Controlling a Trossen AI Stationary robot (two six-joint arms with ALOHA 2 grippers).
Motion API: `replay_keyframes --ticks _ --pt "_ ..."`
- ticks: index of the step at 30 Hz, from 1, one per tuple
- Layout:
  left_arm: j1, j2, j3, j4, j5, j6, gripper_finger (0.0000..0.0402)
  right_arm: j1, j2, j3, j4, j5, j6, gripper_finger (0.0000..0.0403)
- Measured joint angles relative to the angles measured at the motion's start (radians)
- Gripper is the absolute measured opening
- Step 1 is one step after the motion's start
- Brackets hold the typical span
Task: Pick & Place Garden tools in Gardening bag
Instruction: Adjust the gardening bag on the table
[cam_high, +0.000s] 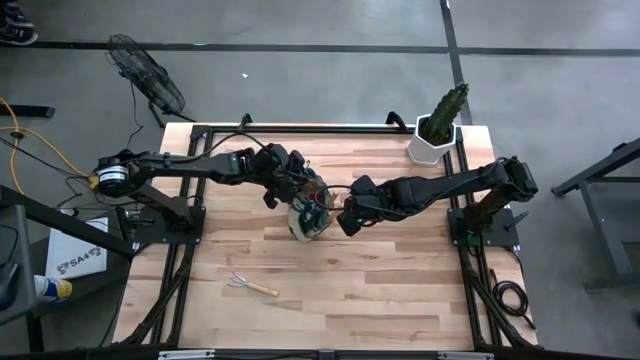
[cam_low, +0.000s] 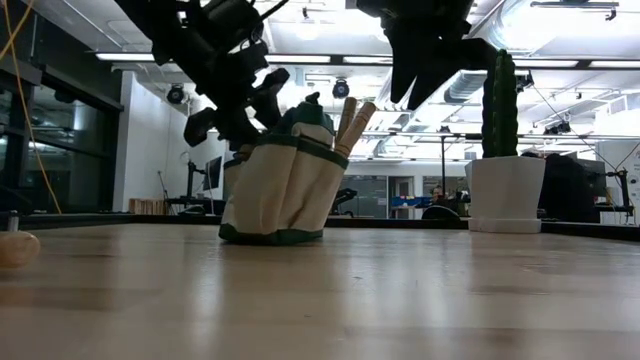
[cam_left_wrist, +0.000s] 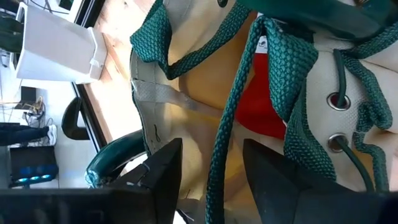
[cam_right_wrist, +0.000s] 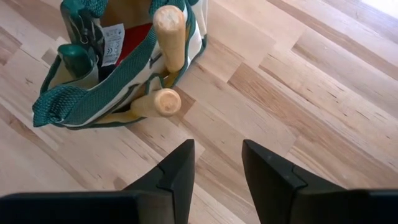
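Observation:
The tan gardening bag (cam_high: 308, 215) with green trim stands upright on its base mid-table; it also shows in the low view (cam_low: 280, 190). Two wooden tool handles (cam_right_wrist: 168, 37) stick out of it, and a red piece (cam_left_wrist: 261, 106) lies inside. My left gripper (cam_left_wrist: 211, 146) is open just over the bag's mouth; a green webbing handle strap (cam_left_wrist: 221, 155) runs through the gap between its fingers, with space on both sides. My right gripper (cam_right_wrist: 217, 146) is open and empty above the table, to the right of the bag. A wooden-handled hand rake (cam_high: 252, 285) lies flat near the front.
A green cactus in a white pot (cam_high: 438, 130) stands at the far right corner. Dark-green tool handles (cam_right_wrist: 76, 55) show in the bag's pockets. Bare wood table (cam_high: 400, 290) lies at the front right.

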Motion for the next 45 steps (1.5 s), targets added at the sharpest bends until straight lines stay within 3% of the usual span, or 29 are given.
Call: replay_keyframes --ticks 4,12,20,27,38,45 --pt "0.0 0.0 0.0 0.0 -0.008 0.0 0.0134 0.0 0.0 0.0 0.0 0.0 0.0 0.0127" --pt "0.0 0.0 0.0 -0.007 -0.018 -0.037 0.001 0.0 0.0 0.0 -0.001 0.0 -0.001 0.0127" --pt "0.001 -0.069 0.0 -0.047 -0.033 -0.111 0.0006 0.0 0.0 0.0 0.0 0.0 -0.001 0.0127" --pt "0.001 -0.184 0.0 -0.226 -0.027 -0.161 0.0003 0.0 0.0 0.0 0.001 0.0 0.004 0.0127" --pt "-0.001 -0.261 -0.001 -0.456 0.107 -0.264 0.0001 -0.005 0.0 0.0 0.022 0.005 0.006 0.0127" --pt "-0.096 -0.261 -0.001 -0.503 0.158 -0.334 0.0001 -0.005 0.001 0.0 0.033 0.005 0.009 0.0127"
